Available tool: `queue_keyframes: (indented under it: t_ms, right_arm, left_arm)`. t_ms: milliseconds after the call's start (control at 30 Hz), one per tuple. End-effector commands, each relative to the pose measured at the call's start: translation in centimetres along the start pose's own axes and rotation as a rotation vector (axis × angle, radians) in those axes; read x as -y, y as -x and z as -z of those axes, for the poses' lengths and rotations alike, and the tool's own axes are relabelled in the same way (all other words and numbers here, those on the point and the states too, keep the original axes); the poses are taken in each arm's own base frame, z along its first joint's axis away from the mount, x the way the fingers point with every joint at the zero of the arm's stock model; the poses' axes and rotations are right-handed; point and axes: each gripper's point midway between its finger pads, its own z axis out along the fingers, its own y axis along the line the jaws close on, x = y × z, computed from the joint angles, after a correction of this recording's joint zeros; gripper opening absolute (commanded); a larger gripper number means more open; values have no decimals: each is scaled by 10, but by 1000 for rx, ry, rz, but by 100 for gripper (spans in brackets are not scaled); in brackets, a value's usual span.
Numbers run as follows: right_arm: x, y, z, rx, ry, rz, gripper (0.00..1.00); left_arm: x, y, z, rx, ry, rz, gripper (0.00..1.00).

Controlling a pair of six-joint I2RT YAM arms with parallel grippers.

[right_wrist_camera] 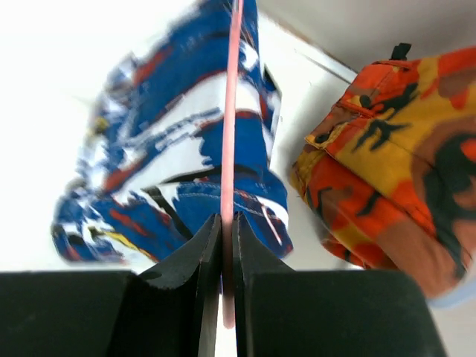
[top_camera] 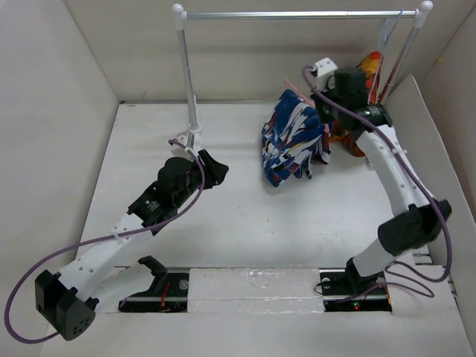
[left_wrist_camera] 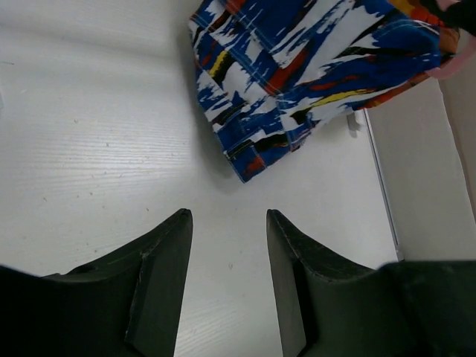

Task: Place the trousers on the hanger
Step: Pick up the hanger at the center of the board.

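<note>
The blue trousers [top_camera: 292, 140] with white, red and yellow splotches hang bunched at the back right, draped over the thin pink hanger [right_wrist_camera: 231, 111]. My right gripper [right_wrist_camera: 227, 217] is shut on the hanger's pink rod, which runs up between the jaws and across the trousers [right_wrist_camera: 171, 171]. In the top view the right gripper [top_camera: 326, 111] sits at the trousers' right edge. My left gripper [top_camera: 218, 169] hovers over the table to the left of the trousers. It stands open [left_wrist_camera: 227, 214] with only bare table between the fingers, and the trousers [left_wrist_camera: 297, 82] lie ahead of it.
An orange-red patterned garment [right_wrist_camera: 394, 163] hangs just right of the trousers, at the back right corner [top_camera: 370, 67]. A metal clothes rail [top_camera: 297, 14] spans the back, with its left post [top_camera: 190, 82] standing on the table. White walls enclose the table on three sides.
</note>
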Motion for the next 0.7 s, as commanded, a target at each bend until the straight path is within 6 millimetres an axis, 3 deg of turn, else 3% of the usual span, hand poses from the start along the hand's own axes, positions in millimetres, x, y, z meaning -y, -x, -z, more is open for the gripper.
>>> queue_keyframes:
  t_ms: [0, 67, 133, 167, 200, 233, 400, 467, 567, 633, 667]
  right_arm:
    - [-8, 75, 41, 384, 220, -163, 0]
    - [-7, 77, 51, 454, 313, -226, 0]
    - [-1, 93, 70, 547, 317, -227, 0]
    - [1, 87, 70, 555, 335, -275, 0]
    - [5, 101, 94, 645, 361, -295, 0]
    - [5, 101, 94, 646, 361, -295, 0]
    - [20, 124, 133, 753, 314, -301, 0]
    - [24, 123, 136, 753, 307, -302, 0]
    - [19, 115, 132, 723, 325, -306, 0]
    - [9, 100, 121, 685, 340, -313, 0]
    - [7, 95, 117, 675, 342, -315, 0]
  left_arm:
    - [18, 21, 1, 51, -52, -3, 40]
    - [20, 21, -2, 44, -53, -6, 40]
    - [20, 21, -2, 44, -53, -6, 40]
    - [21, 21, -3, 43, -54, -8, 40]
    - [21, 22, -4, 41, -52, -8, 39]
    - [21, 22, -4, 41, -52, -8, 39]
    - [21, 18, -9, 26, -48, -13, 39]
    - [19, 12, -13, 5, -45, -11, 39]
    - [32, 11, -25, -8, -97, 15, 46]
    - [50, 30, -32, 31, -140, 57, 55]
    - [59, 23, -43, -12, -172, 72, 56]
